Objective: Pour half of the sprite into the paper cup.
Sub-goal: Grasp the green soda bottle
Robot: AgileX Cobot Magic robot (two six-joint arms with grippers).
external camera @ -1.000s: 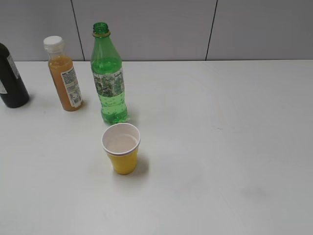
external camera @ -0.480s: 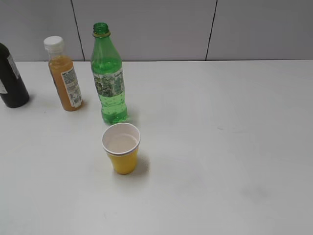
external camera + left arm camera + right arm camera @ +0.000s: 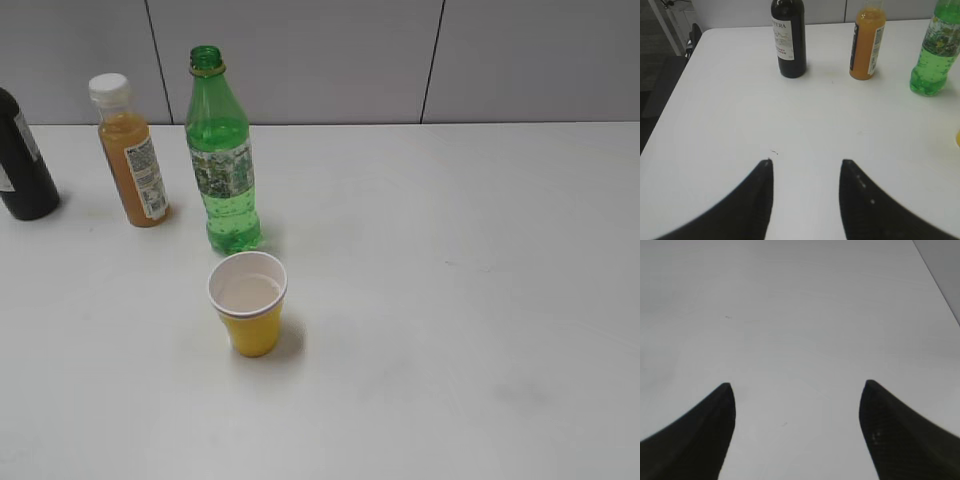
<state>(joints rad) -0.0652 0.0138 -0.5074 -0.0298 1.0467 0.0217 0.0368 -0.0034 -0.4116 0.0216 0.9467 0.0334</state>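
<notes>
The sprite, a tall green bottle with no cap, stands upright at the back left of the white table; it also shows at the right edge of the left wrist view. The paper cup, yellow with a white inside, stands upright just in front of the bottle; a sliver of it shows at the right edge of the left wrist view. My left gripper is open and empty over bare table, well short of the bottles. My right gripper is open and empty over bare table. Neither gripper shows in the exterior view.
An orange-juice bottle with a white cap stands left of the sprite, also in the left wrist view. A dark bottle stands further left, also in the left wrist view. The table's left edge and right edge show.
</notes>
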